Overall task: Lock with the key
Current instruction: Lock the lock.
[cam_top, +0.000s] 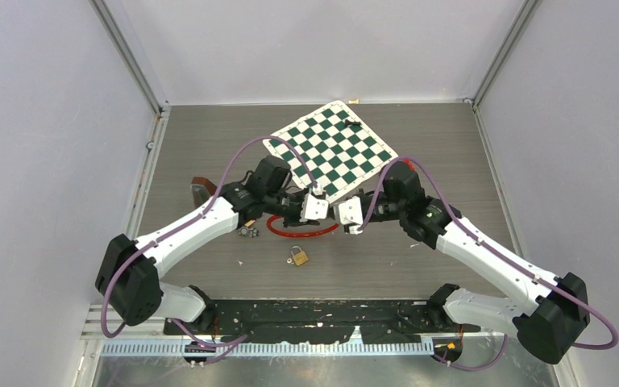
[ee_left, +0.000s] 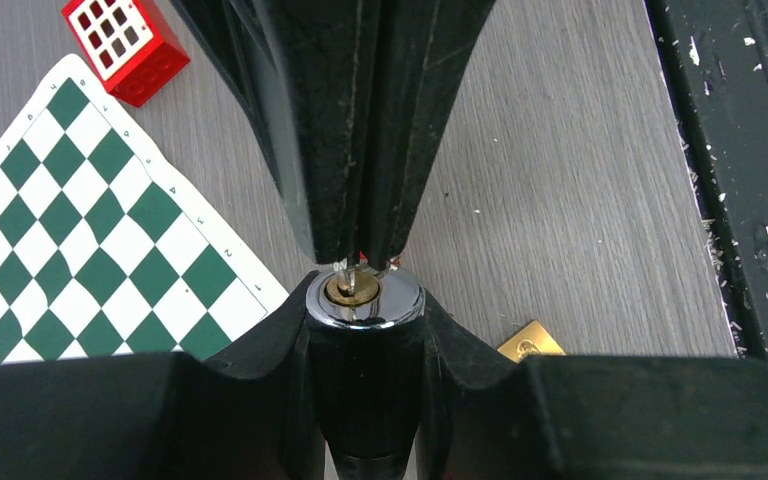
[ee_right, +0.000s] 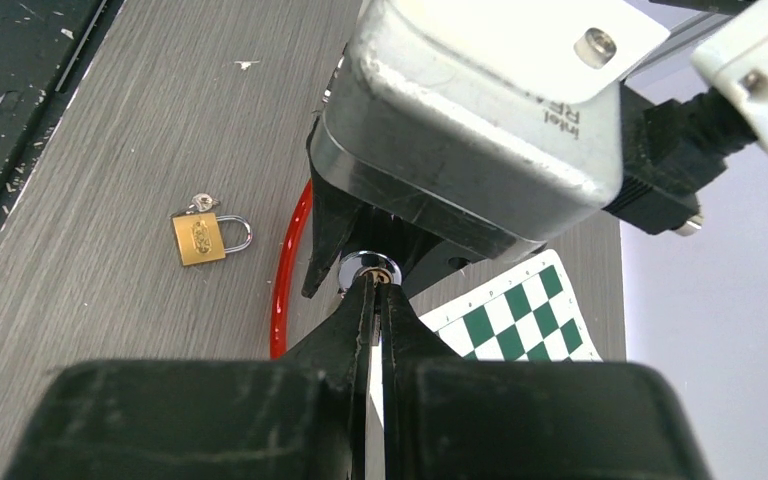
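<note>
Nearest the arm bases, one brass padlock [cam_top: 299, 256] lies flat on the tabletop [cam_top: 443, 153] with a small key bunch [ee_right: 200, 202] beside its shackle; how many keys are in it I cannot tell.

Further out, at mid-tabletop, the two pincers meet tip to tip above it. The left pincer [ee_left: 365, 318] is clamped round the black barrel of one lock [ee_left: 364, 298], whose chrome face and brass keyway point at the other arm. The right pincer [ee_right: 374, 292] is pinched almost shut, only a thin slit between its fingers, on one key [ee_left: 343, 266], of which just a silver sliver shows at the keyway. Below them the lock's single red cable [cam_top: 290, 230] loops on the tabletop.

I judge the step in hand to be seating the key. How deep it sits is hidden. The next move calls for pushing it fully home along the barrel's axis, then twisting the right wrist while the left holds the barrel firm.

Beyond lie one chessboard [cam_top: 334, 149] and one red block [ee_left: 125, 45].
</note>
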Available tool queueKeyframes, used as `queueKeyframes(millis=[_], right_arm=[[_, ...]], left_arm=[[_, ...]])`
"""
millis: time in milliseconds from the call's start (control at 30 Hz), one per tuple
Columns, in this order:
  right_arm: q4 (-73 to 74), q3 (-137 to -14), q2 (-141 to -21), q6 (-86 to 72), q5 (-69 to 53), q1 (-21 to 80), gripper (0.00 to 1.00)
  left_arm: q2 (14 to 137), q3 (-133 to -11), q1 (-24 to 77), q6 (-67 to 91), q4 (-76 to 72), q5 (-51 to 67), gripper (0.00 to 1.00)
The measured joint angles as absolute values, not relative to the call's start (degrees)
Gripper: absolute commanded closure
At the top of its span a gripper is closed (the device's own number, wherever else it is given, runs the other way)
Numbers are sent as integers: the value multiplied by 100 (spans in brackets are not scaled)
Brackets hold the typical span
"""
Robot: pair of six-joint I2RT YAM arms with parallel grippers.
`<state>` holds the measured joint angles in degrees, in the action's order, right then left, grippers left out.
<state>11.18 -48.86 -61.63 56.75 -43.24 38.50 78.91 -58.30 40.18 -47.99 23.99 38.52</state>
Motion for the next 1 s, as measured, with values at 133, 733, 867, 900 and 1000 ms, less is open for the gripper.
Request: queueKeyframes(millis=[133, 733, 867, 900, 1000], right_arm=[[1306, -4941, -6152, 5688, -4442, 3765, 95], [687, -4705, -5734, 4217, -4663, 2976, 95], [-469, -3872, -5599, 2893, -3758, 2939, 95], [-620, -3741, -5586, 2587, -3479, 2939, 95], [-858, -3546, -5583, 1398, -2281, 2928, 95]], left_arm=[[7902, -5837, 4042, -4825, 2394, 3885, 100], [7856, -5642, 3861, -4762, 2554, 3426, 100], [7693, -5520, 3861, -4311, 2290, 3439, 100], [7655, -5520, 3861, -4187, 2237, 3441, 100], [7540, -5529, 3859, -3760, 2086, 3481, 100]])
